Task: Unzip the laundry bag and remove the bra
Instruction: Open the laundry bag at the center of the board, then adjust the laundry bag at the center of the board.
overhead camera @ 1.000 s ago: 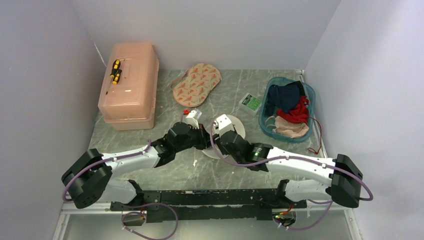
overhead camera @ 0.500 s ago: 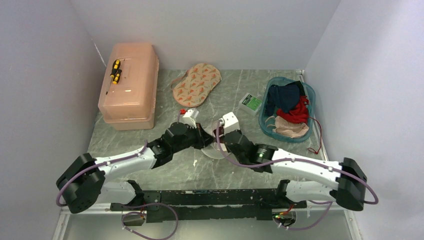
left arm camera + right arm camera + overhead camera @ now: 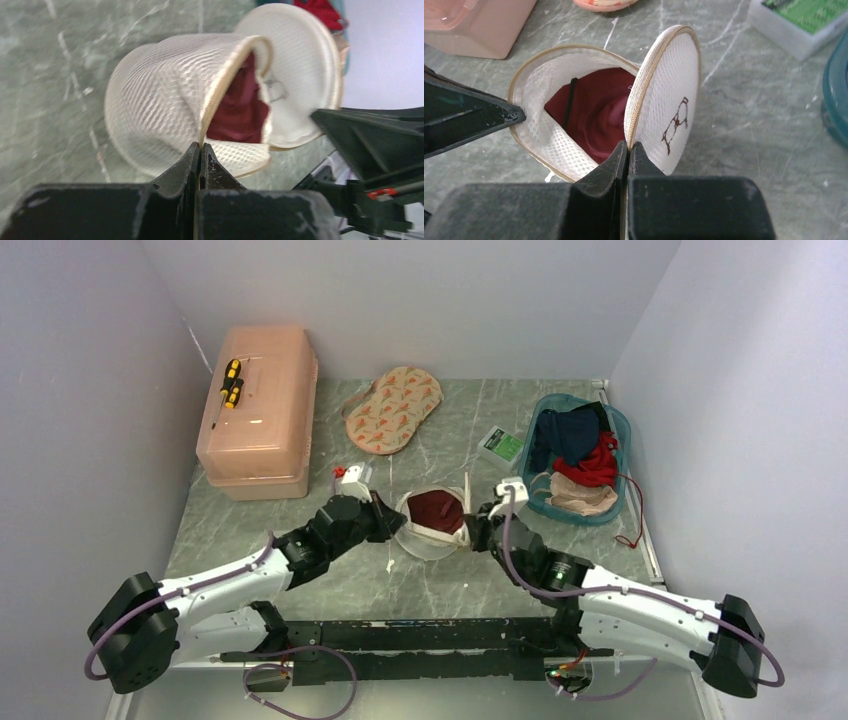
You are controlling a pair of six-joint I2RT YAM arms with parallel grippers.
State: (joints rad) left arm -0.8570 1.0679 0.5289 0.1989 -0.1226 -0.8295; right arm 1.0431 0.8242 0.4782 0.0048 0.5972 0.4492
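Zip: judged undone, the round lid [image 3: 671, 95] is stood up on edge, swung clear of the mouth of the laundry bag [image 3: 536, 87]
Left gripper [image 3: 200, 150]: clamped tight, and the cream rim of the bag mouth is pinched between its tips
Right gripper [image 3: 629, 147]: clamped tight too, and the lower edge of the lid is nipped between its tips
Laundry bag: stretched between the two grippers, mouth pulled wide, mesh body just ahead of the left tips
Bra [image 3: 594, 115]: seen inside the bag, dark maroon, just beyond the right gripper's tips and a little to their left; it is gripped by neither
Done: the unzipping, by the look of it
Left to do: the bra is yet to be lifted out; it is judged that one gripper must be freed for that
Count, task things: one laundry bag, one lid, one bra
Count, grippers: two, both taken up with the bag
Count, further off: one teal basket [image 3: 528, 490] of clothes past the right gripper, one pink box [image 3: 262, 430] with two screwdrivers [image 3: 230, 385] on top past the left gripper, one beige patterned piece [image 3: 393, 408] beyond both, one small green packet [image 3: 502, 445]
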